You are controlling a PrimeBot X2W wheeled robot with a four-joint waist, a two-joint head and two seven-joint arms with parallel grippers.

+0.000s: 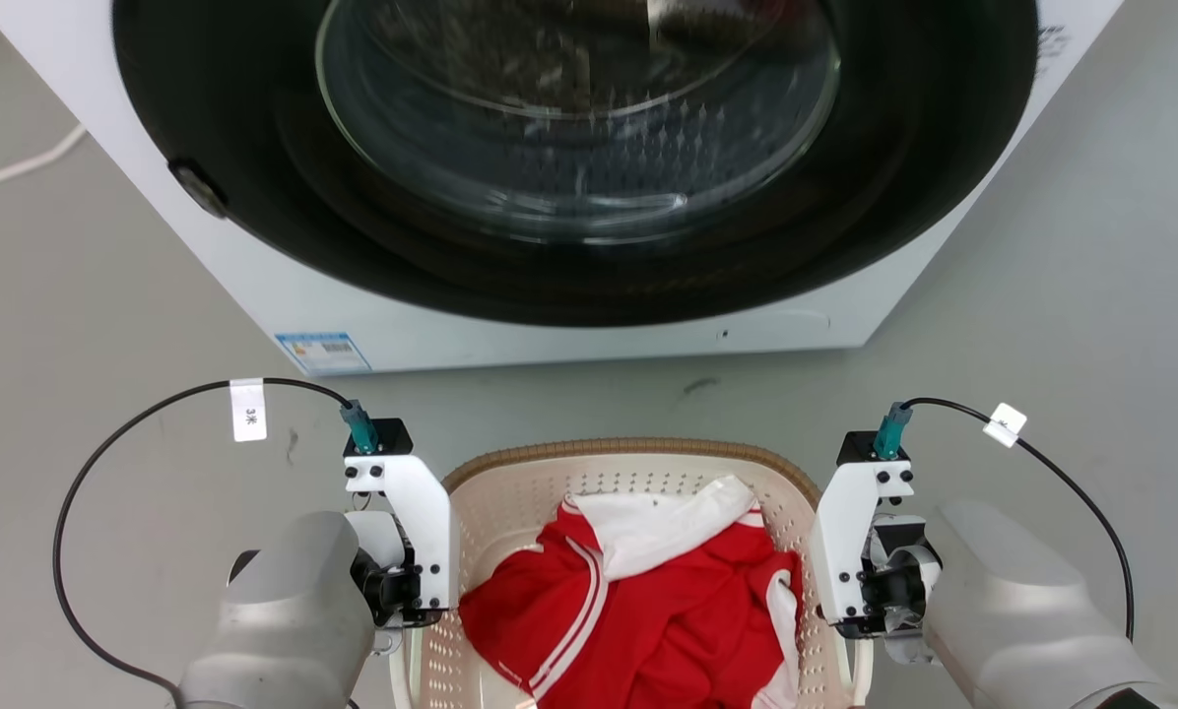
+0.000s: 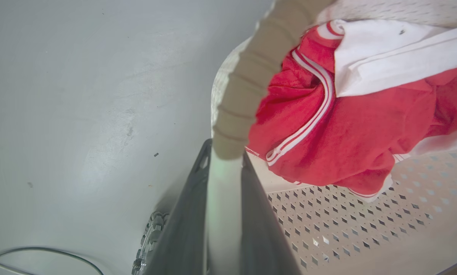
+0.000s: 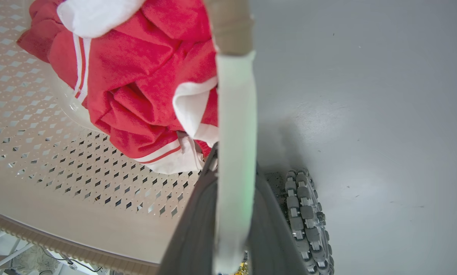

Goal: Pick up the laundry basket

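The laundry basket (image 1: 638,449) is cream plastic with perforated walls and a tan woven-look rim. It sits between my two arms, low in the head view. A red and white garment (image 1: 648,601) lies crumpled inside it. My left gripper (image 1: 407,591) is at the basket's left side. In the left wrist view my left gripper (image 2: 224,152) is shut on the cream handle strip below the tan rim (image 2: 251,76). My right gripper (image 1: 860,591) is at the right side. In the right wrist view my right gripper (image 3: 234,160) is shut on that side's cream strip, beside the perforated wall (image 3: 60,152).
A white washing machine (image 1: 353,325) with a large dark round door (image 1: 569,148) stands just beyond the basket. A pale cable (image 1: 18,167) lies on the grey floor at the far left. My base wheels (image 3: 305,214) are close under the basket's sides.
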